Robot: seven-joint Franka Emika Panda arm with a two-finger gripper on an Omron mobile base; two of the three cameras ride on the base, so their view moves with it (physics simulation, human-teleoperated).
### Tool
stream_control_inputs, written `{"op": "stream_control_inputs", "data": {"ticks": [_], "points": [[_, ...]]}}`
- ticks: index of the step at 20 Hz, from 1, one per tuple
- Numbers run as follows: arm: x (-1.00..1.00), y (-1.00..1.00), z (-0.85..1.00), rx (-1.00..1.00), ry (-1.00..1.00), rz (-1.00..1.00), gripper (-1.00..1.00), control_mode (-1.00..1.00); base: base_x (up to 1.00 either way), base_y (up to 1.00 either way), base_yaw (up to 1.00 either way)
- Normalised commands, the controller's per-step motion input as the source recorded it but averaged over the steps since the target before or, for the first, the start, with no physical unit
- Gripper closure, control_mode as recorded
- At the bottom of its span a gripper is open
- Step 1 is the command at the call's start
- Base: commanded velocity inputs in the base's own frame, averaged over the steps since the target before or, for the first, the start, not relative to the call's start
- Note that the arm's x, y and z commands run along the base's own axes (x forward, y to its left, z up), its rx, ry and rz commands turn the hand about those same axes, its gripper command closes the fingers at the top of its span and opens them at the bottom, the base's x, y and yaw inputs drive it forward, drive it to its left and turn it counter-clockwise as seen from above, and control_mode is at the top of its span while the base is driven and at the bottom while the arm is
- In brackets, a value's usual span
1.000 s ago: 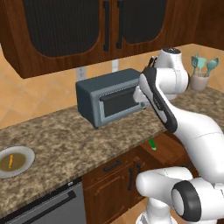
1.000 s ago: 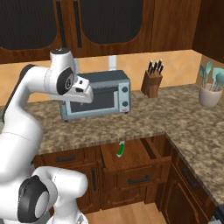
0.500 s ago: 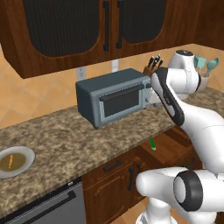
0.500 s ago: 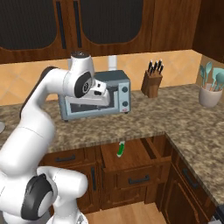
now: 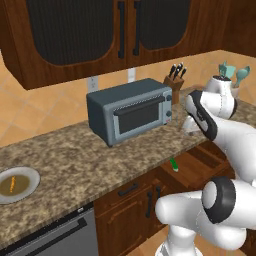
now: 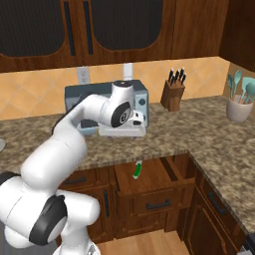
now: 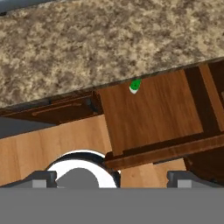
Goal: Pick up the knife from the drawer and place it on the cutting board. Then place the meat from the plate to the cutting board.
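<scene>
One knife matters to us now. Far left on the granite counter [image 5: 75, 160], the plate [image 5: 17, 183] carries the meat [image 5: 12, 183]. To its right, past the toaster oven [image 5: 131, 110], our gripper [image 6: 123, 131] hangs over the counter edge, fingers spread wide and empty. Below lies the knife [image 6: 137, 169], green-handled, in the open drawer [image 6: 159, 182]. We should descend and reach in under the counter edge, align across the handle, then close.

Dark wooden cabinets [image 5: 75, 35] hang over a speckled, seemingly granite counter [image 5: 75, 160].
</scene>
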Motion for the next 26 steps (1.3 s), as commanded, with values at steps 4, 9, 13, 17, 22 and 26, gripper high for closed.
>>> {"op": "stream_control_inputs", "data": {"ticks": [4, 9, 13, 17, 22, 26], "points": [[0.25, -0.35, -0.68, -0.04, 0.04, 0.08, -1.00, -1.00, 0.00, 0.00, 0.00], [0.17, -0.15, -0.53, -0.01, 0.06, 0.07, -1.00, -1.00, 0.00, 0.00, 0.00], [0.01, -0.18, -0.46, 0.00, 0.04, 0.03, -1.00, -1.00, 0.00, 0.00, 0.00], [0.04, -0.17, -0.47, 0.00, 0.01, 0.02, -1.00, -1.00, 0.00, 0.00, 0.00], [0.10, -0.30, -0.58, 0.00, 0.00, 0.00, -1.00, -1.00, 0.00, 0.00, 0.00], [0.11, -0.26, -0.58, 0.00, 0.00, 0.00, -1.00, -1.00, 0.00, 0.00, 0.00]]}}
